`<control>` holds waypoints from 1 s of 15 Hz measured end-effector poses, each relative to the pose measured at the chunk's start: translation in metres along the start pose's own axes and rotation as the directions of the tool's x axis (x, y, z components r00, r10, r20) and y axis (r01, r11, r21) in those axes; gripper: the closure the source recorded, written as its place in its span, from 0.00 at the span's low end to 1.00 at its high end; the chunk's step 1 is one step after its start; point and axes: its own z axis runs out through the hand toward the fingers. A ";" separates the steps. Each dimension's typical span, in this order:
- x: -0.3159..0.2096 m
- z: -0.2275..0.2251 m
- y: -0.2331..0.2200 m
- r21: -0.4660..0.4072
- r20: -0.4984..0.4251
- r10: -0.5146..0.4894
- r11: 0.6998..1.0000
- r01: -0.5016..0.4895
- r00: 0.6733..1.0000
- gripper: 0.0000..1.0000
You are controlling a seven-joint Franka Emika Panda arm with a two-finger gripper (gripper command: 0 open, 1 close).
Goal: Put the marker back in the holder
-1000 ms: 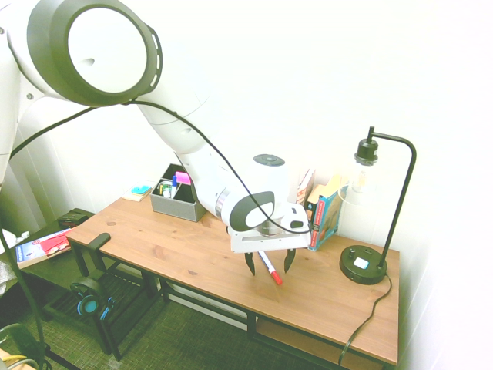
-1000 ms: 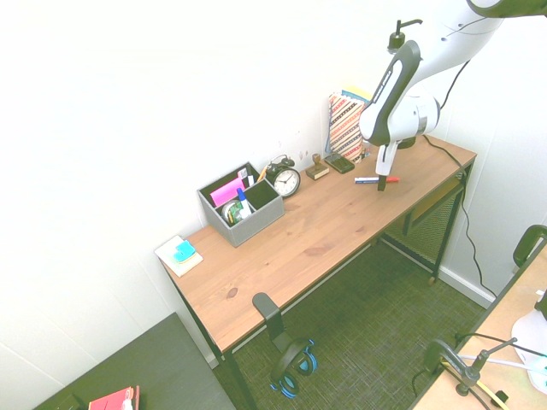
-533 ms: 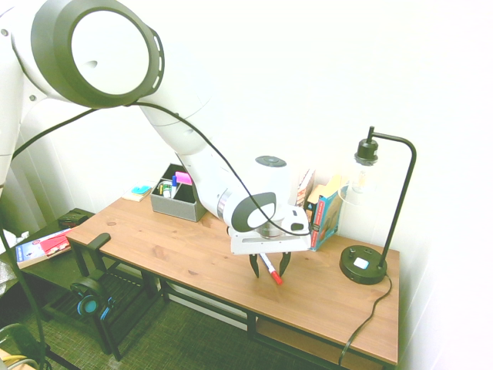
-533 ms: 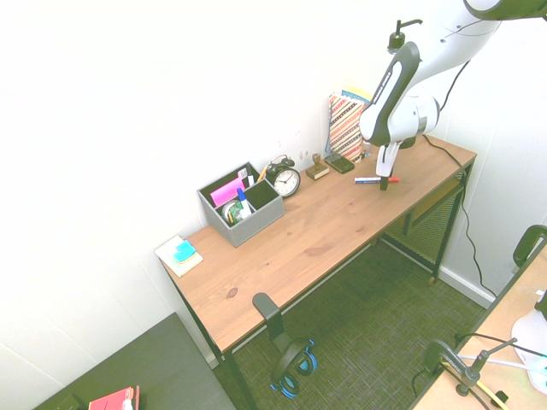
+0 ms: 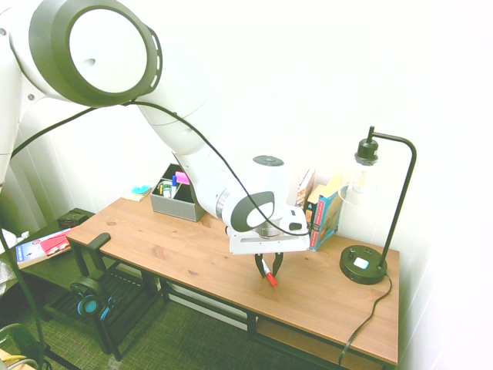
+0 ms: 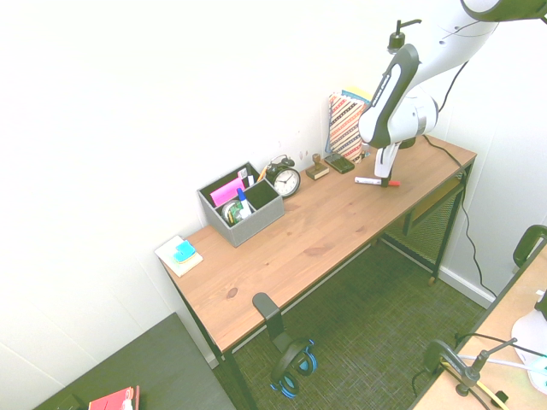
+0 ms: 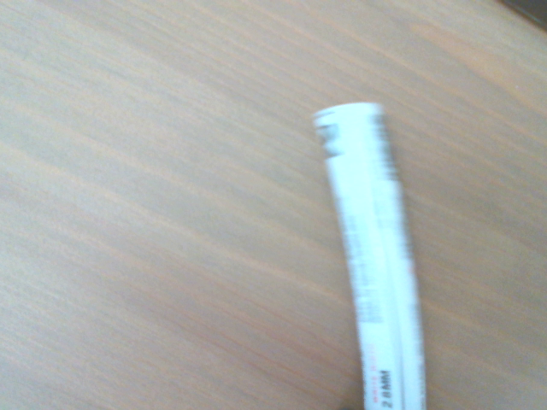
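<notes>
Two fingers (image 5: 259,265) have drawn nearer together, seemingly still open, astride one marker (image 5: 271,280).

Lamp (image 5: 373,258) right, books (image 5: 326,212) behind claw (image 5: 269,266)

A white marker (image 6: 368,181) with a red cap points toward four o'clock on the brown wood-grained desk (image 6: 291,256); at ten o'clock from it sits a grey box (image 6: 256,224), at two to three o'clock a black lamp (image 5: 410,185).
</notes>
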 end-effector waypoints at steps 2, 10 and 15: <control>0.001 -0.001 -0.001 -0.002 -0.003 0.030 1.000 -0.030 1.000 1.00; -0.017 -0.166 -0.060 -0.044 0.157 0.308 0.951 -0.305 0.938 1.00; -0.088 -0.263 -0.160 -0.121 0.268 0.541 0.840 -0.530 0.797 1.00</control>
